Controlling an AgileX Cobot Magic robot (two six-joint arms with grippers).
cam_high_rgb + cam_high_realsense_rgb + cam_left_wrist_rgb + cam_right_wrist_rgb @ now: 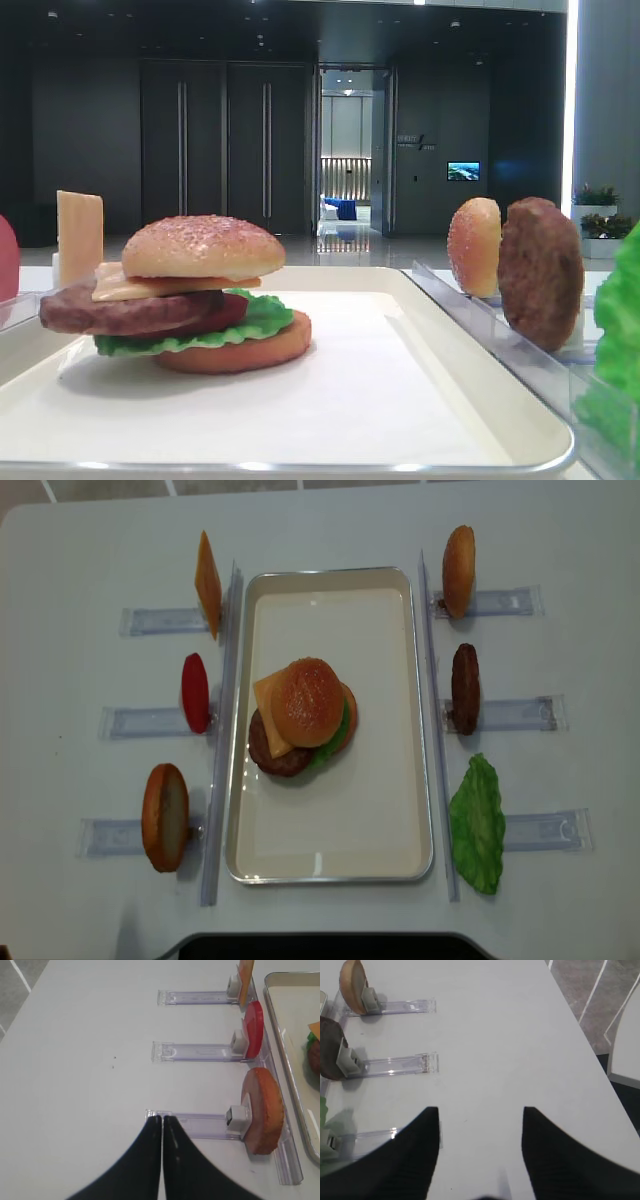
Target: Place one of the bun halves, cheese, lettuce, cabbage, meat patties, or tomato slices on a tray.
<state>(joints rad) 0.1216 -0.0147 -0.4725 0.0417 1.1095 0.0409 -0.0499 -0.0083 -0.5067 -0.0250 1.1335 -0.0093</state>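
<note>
Tray [390, 840], centre: stacked burger complete, seeded top bun [307, 702] over cheese [266, 695], patty [275, 760], lettuce [338, 735]; placement judged done. Spare pieces remain racked either side. Left gripper [162, 1119] clenched, empty; right gripper [481, 1115] released, empty, both over bare table.

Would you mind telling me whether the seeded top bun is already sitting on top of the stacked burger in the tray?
Yes, the seeded top bun crowns the stack, resting on the cheese slice inside the cream tray.
</note>
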